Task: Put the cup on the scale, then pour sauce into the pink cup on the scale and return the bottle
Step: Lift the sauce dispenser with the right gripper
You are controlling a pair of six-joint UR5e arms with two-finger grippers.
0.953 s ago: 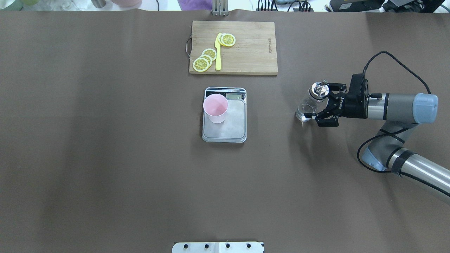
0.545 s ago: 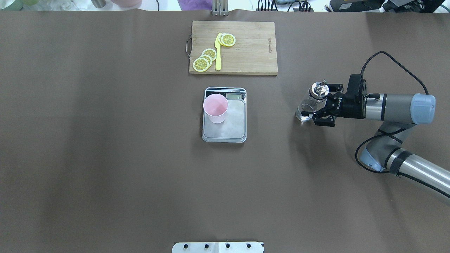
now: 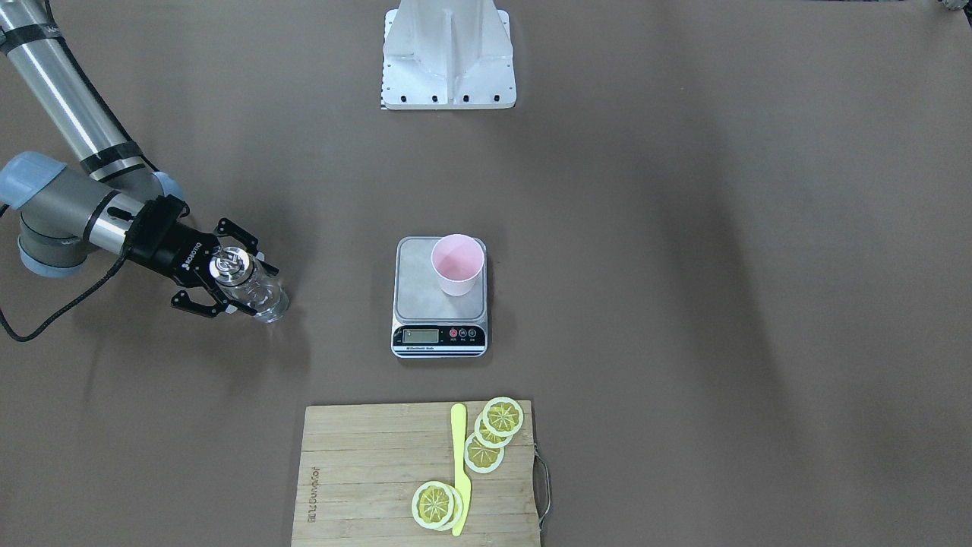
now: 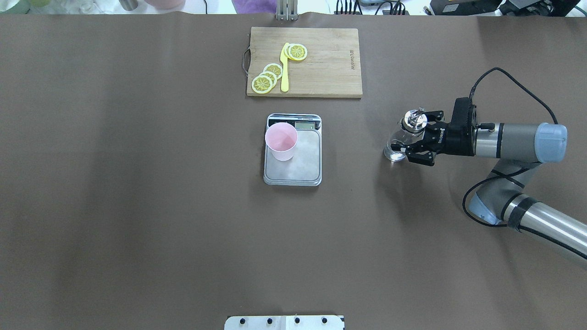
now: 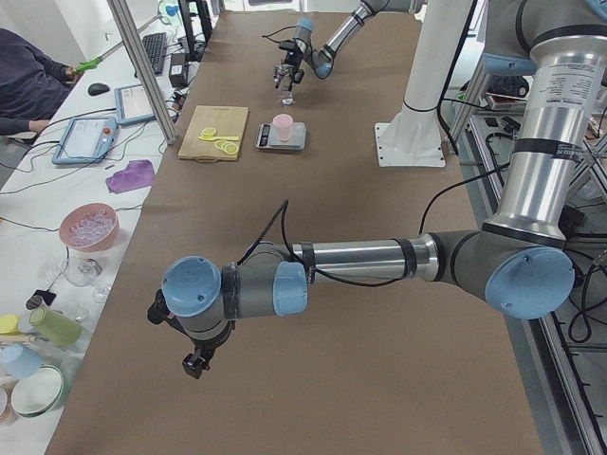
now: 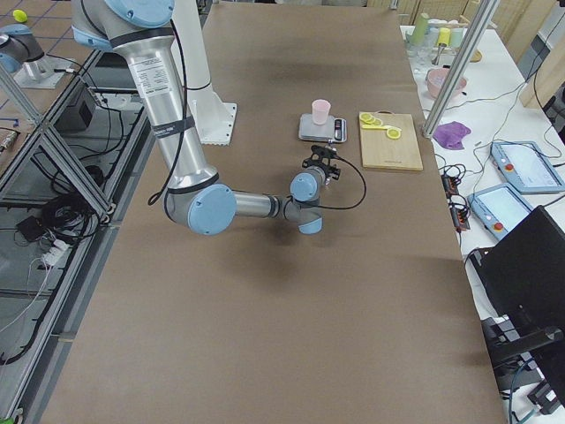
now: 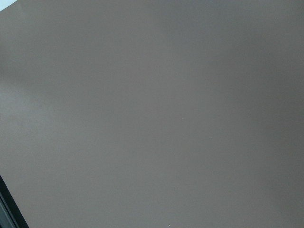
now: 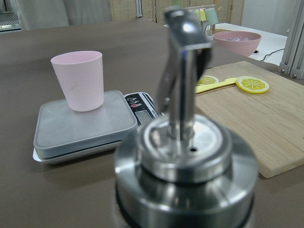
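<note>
The work surface is a counter (image 4: 137, 206) covered in plain brown sheet. A wooden cutting board (image 4: 330, 59) at the top centre of the overhead view carries lemon slices (image 4: 262, 84) and a yellow knife (image 4: 285, 73).

**Position of parts.** The scale (image 4: 302, 167) sits at centre frame, just below the board. The cup (image 4: 281, 140) stands upright on the platform's upper-left corner, so the first placement is judged complete. The bottle (image 4: 394, 149) stands upright on the counter at the right of the frame, well apart from the scale.

**Tools.** The right tool (image 4: 412, 130) reaches in level from the right. Its fingers are spread, one on each side of the glass body below the chrome cap, and no firm clamp is evident. The left tool (image 5: 194, 363) shows only in the left side view, low over bare counter. Whether it is apart or together cannot be told.

**Step in hand: grasp the bottle.**
1. Centre the glass between the fingers before closing, because an offset squeeze may tip the bottle.
2. Grip the body, not the smooth cap.
3. Lift straight up and keep the spout upright during the carry.

**Containers.** The cup interior looks empty. The sauce is colourless, and its level cannot be read through the glass.
</note>
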